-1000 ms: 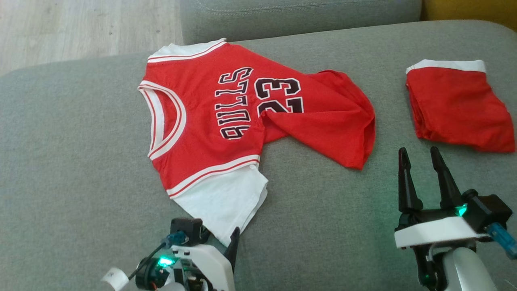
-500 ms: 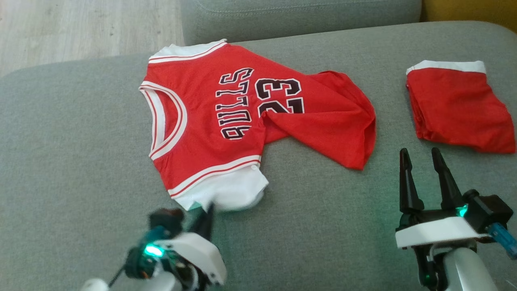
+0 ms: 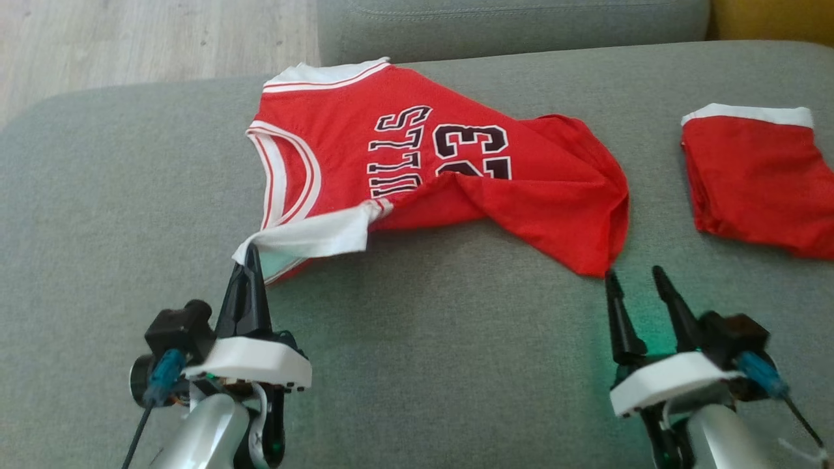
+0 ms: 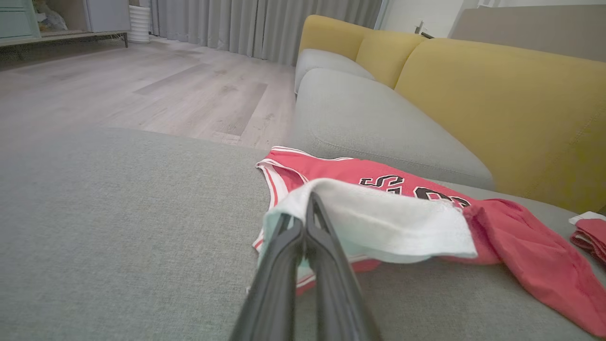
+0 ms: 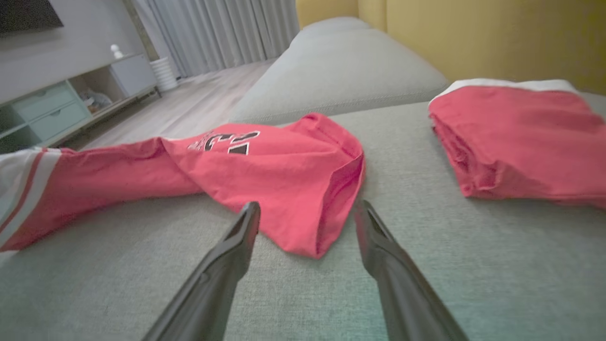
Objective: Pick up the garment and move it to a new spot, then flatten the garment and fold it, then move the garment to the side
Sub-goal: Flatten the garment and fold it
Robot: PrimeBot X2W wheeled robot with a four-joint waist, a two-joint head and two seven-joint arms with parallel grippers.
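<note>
The garment (image 3: 417, 163) is a red jersey with white sleeves and black lettering, lying crumpled on the grey sofa seat (image 3: 456, 326). My left gripper (image 3: 251, 257) is shut on its white sleeve (image 3: 313, 236), lifting that sleeve over the jersey's near edge; the left wrist view shows the closed fingers (image 4: 307, 237) pinching the white cloth (image 4: 378, 222). My right gripper (image 3: 635, 277) stands open just short of the jersey's red bottom corner (image 3: 596, 260); in the right wrist view that corner (image 5: 307, 237) lies between the spread fingertips (image 5: 307, 213).
A folded red piece with a white band (image 3: 756, 176) lies at the right of the seat. Yellow backrest cushions (image 4: 497, 104) rise behind the sofa. Wooden floor (image 3: 150, 39) lies beyond the seat's far left edge.
My left gripper shut on the white sleeve and pulled it up and left over the jersey. The right gripper lowered beside the red corner. The head camera shifted slightly.
</note>
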